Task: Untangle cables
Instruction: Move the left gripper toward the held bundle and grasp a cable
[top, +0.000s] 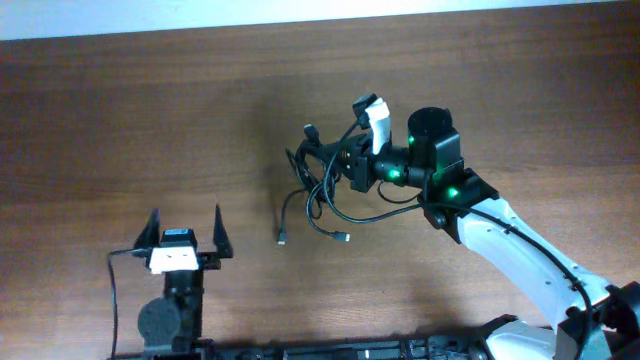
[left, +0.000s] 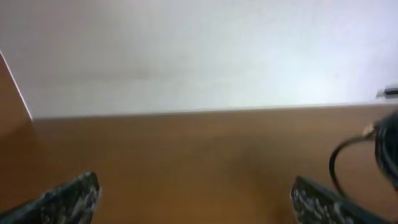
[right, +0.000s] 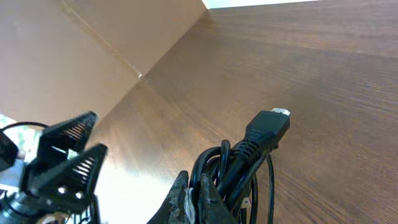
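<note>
Several strands pinched at once: nipping the knot of thin black plug-ended cables (top: 320, 185) near middle of brown wooden tabletop (top: 150, 100) w/ right two-finger gripper (top: 328, 165), fingers (right: 182, 199) closed tight on the bundle, prob. to anchor the tangle so loose ends can be drawn out. Trailing two small plug ends toward near edge; one chunky black plug (right: 270, 127) poking out past the grip. Moving well apart at near left w/ left gripper (top: 187, 225), fingers (left: 68, 199) spread wide, holding nothing, likely free for pulling a strand. Knot apparently not yet undone.
</note>
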